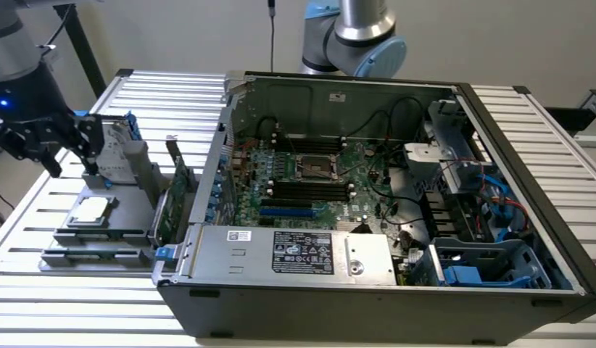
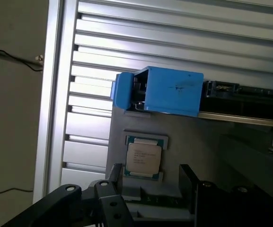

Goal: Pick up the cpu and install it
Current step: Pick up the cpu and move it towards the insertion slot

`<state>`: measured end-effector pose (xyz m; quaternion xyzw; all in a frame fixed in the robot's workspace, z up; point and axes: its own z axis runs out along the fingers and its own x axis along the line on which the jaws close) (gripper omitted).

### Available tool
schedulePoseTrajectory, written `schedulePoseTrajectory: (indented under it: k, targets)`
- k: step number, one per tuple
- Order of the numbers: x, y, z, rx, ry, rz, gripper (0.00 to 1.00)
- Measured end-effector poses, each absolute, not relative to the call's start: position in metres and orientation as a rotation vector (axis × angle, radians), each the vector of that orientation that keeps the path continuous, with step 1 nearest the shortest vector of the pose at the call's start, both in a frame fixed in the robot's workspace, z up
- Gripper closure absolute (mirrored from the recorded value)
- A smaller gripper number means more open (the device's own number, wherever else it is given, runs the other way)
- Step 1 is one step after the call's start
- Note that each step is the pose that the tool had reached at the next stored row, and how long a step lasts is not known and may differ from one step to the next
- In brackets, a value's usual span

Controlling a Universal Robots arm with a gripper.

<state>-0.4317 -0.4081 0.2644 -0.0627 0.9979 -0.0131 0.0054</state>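
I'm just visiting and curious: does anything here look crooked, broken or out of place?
Nothing stands out. The cpu lies flat and square in its recess on the grey tray, and the open computer case lies on its side with nothing spilled.

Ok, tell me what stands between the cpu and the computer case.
In the exterior view, a green circuit card stands on edge between the cpu and the open computer case.

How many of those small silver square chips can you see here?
1. The cpu lies on the grey tray at the exterior view's left, beside the open case, below the open pincer. More may be hidden inside the case.
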Motion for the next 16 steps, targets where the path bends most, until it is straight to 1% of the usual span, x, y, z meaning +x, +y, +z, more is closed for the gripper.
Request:
schedulePoseTrajectory:
  k: [16]
  targets:
    - [-0.429,-0.414,0.239,-0.184,3.148,-0.039,0.4]
